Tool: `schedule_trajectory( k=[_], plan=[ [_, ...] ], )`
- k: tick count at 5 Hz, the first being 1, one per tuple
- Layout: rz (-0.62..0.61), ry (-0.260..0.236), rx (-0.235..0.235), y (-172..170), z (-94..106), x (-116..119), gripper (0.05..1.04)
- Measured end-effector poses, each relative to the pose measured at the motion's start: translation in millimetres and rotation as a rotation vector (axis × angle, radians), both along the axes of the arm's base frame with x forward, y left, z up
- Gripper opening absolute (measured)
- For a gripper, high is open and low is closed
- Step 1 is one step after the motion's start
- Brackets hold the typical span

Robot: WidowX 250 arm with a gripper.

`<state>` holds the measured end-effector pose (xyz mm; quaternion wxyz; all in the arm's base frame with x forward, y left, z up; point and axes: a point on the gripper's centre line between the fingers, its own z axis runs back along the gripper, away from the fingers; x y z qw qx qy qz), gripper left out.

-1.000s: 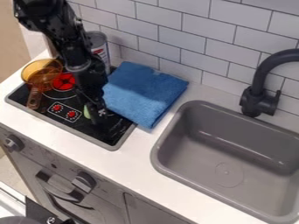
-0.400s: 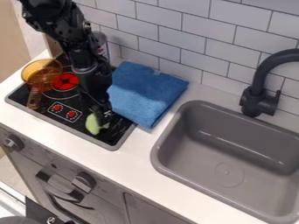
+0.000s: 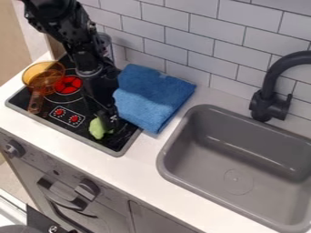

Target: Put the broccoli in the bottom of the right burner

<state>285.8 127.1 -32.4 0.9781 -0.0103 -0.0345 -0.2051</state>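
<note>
Broccoli (image 3: 97,128): seen over the black stove top (image 3: 124,138), near the front rim and just to the right of the printed control panel (image 3: 67,116). Relative to the gripper (image 3: 112,124): immediately to its left as viewed, at tip level; the dark tip overlaps the broccoli's right side in this view. Actual contact between the two cannot be confirmed. Gripper hangs downward at the end of the black arm (image 3: 85,54); whether it is apart, together or clamped on the broccoli, I cannot tell. Appearance of broccoli: pale, slightly yellowish green, a small lumpy shape with a rounded lower end, narrower toward the top; outline uneven, right part hidden behind the gripper, fine surface detail too small to make out
</note>
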Motion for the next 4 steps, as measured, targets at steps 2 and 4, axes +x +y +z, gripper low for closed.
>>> schedule_trajectory(
  k=[2, 4],
  plan=[
    [0.063, -0.044, -0.016, 22.8, 25.5, 4.7, 0.995],
    [0.202, -0.136, 0.020, 83.6, 46.8, 9.9, 0.995]
  ],
)
